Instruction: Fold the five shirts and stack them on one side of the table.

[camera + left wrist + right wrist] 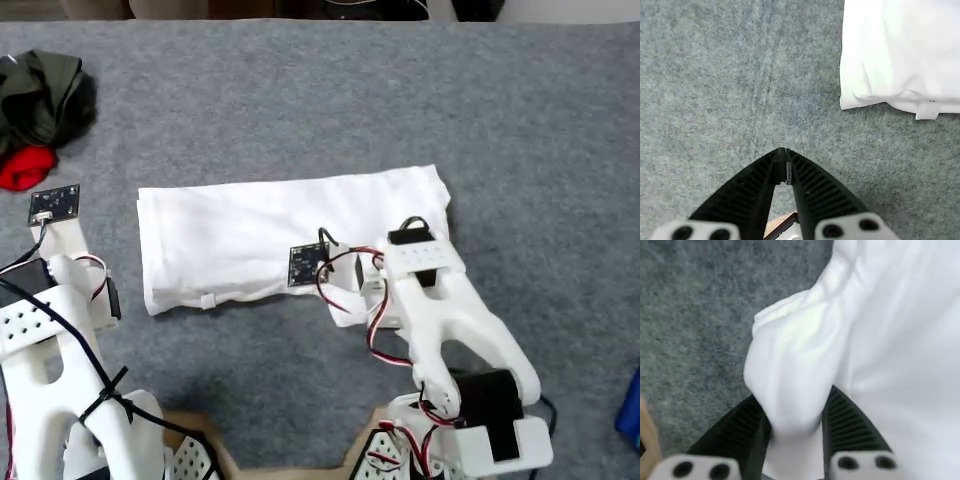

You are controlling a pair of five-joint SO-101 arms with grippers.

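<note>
The white shirt (260,230) lay partly folded as a wide band across the middle of the grey table (300,90), its long edges running left to right. The right gripper (792,415) stood at the shirt's near edge, toward its right end, with its fingers closing on a bunched fold of the white cloth between them. The right arm (450,310) reached in from the near side and hid that part of the shirt from above.

The left gripper (782,155) was pressed together with nothing in it, pointing down at bare table just beside the shirt's (900,50) near left corner, apart from the cloth. The left arm (60,290) stood at the near left.

A heap of dark green clothes (40,85) with a red piece (25,165) against it lay at the far left corner, well apart from the shirt. A blue thing (630,405) showed at the right edge.
</note>
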